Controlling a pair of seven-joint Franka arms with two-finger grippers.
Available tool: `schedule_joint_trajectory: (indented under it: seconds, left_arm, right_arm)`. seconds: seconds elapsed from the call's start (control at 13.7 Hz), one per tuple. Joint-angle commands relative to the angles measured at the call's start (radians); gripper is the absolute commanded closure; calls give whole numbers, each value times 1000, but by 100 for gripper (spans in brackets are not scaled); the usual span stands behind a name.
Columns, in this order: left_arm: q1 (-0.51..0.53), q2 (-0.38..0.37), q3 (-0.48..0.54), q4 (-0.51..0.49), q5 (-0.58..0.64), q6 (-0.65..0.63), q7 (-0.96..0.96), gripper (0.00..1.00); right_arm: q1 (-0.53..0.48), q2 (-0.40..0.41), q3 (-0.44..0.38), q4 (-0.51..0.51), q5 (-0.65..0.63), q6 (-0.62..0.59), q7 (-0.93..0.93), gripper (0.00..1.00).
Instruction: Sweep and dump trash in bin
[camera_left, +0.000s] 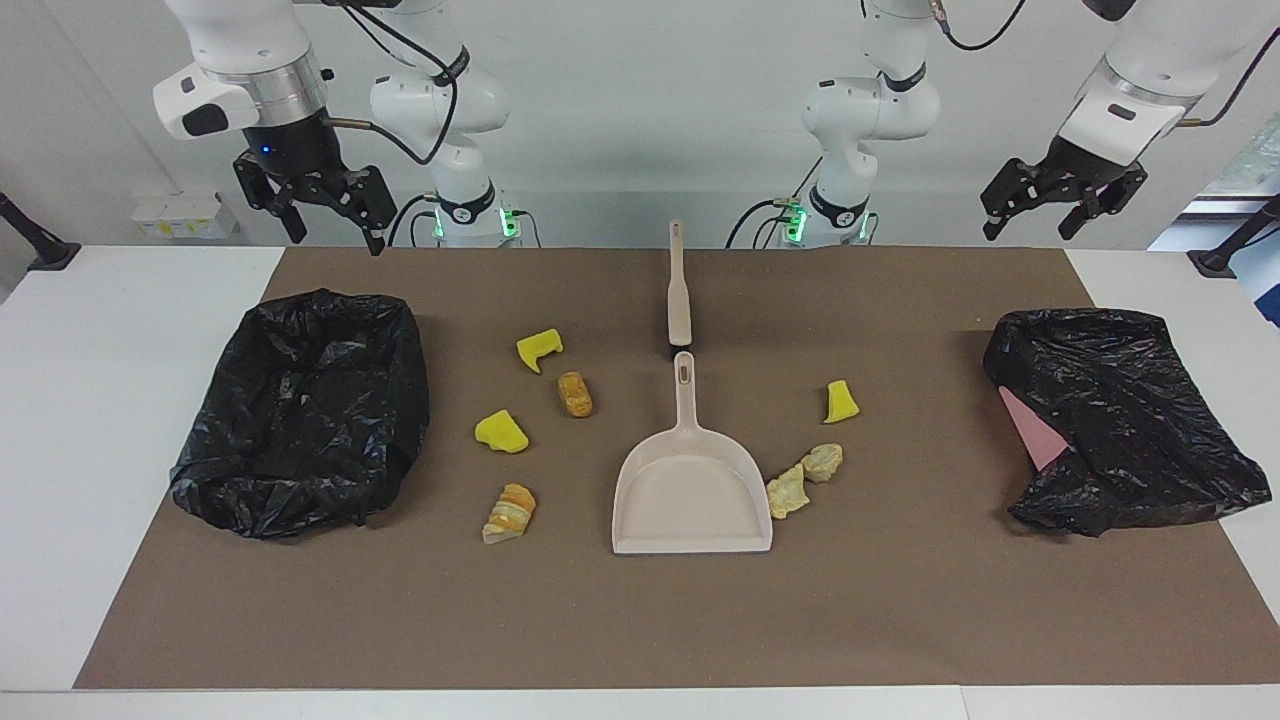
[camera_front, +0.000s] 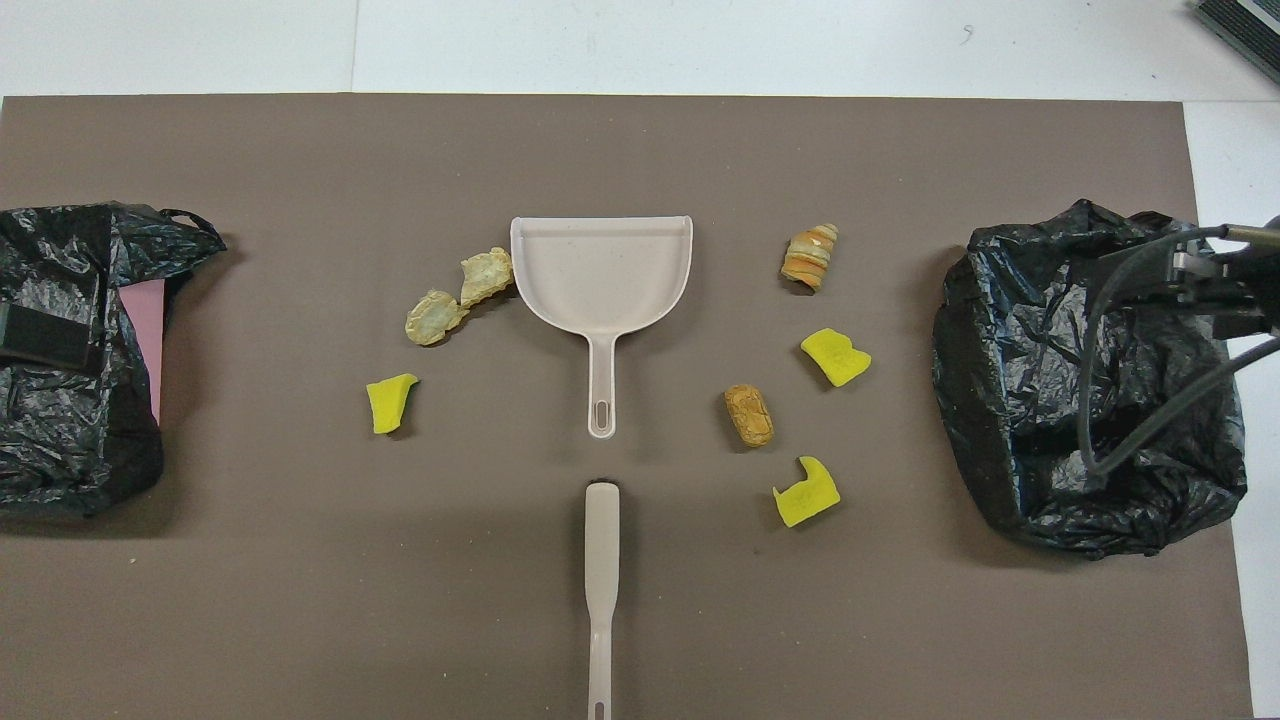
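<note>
At the right arm's end of the worktop (camera_left: 90, 420) sits a bin with a black bag (camera_left: 305, 410). Up above it hangs the right hand (camera_left: 325, 215), open and holding nothing. Next comes the trash (camera_left: 502, 432), small yellow and orange-brown bits on the brown mat (camera_left: 640, 620), lying on both sides of the pale dustpan (camera_left: 690, 490). A brush (camera_left: 679, 290) lies nearer the robots. Last comes another black bag (camera_left: 1110, 420), and the left hand (camera_left: 1060, 200) hangs open and holds nothing.

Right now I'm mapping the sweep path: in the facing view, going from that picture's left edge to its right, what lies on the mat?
Open bin → striped bread piece → dustpan → two pale yellow lumps → yellow wedge → crumpled black bag.
</note>
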Motion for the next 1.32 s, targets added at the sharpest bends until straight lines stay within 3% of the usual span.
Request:
schedule_joint_trajectory:
  seconds: [0.0, 0.37, 0.66, 0.8, 1.24]
  left_arm:
    - [-2, -9, 0, -1, 13, -16, 7, 0]
    - [-2, -16, -1, -16, 8, -6, 4, 0]
    - [-16, -33, -1, -108, -32, 57, -4, 0]
    - [-24, -36, -14, -188, -67, 124, -7, 0]
    - [-213, -108, -18, -508, -75, 410, -103, 0]
  right_arm:
    - [2, -64, -2, -54, 35, -20, -63, 0]
    - [-9, -89, -2, -97, 37, -20, -75, 0]
    - [-10, -89, -9, -97, 40, -23, -80, 0]
    - [-12, -91, -9, -98, 39, -36, -69, 0]
    - [4, -71, -9, -88, 19, 1, -69, 0]
